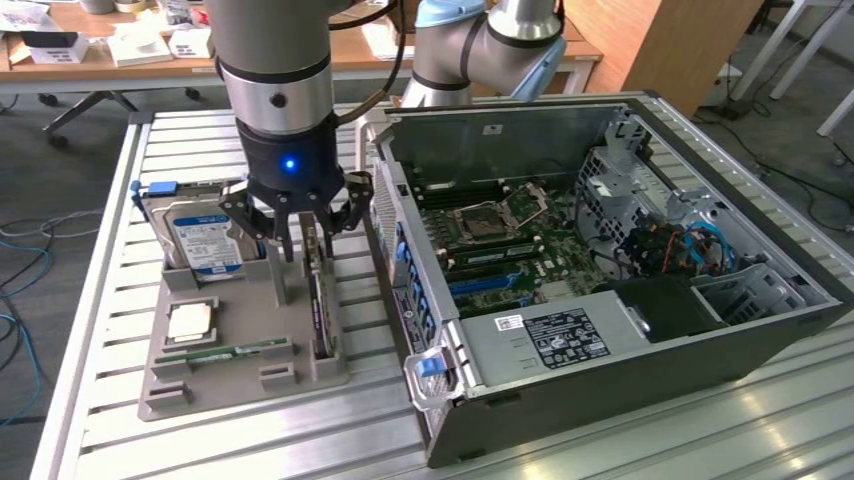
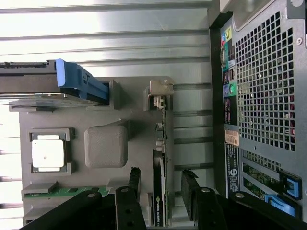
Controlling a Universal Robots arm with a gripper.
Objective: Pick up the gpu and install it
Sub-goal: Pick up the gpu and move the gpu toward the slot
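Slatted bench [image 1: 747, 435], gpu [image 1: 320, 305] on edge in grey tray [image 1: 200, 388], long axis alongside case [image 1: 627, 395], spread pincer [image 1: 296, 285] astride

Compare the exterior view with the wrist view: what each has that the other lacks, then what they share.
Exterior view: inside the open case, motherboard and power supply. Wrist view: the case's rear ports and vent grille. Both: the gpu standing on edge in the grey tray, straddled by the open gripper, plus hard drive, processor and memory stick.
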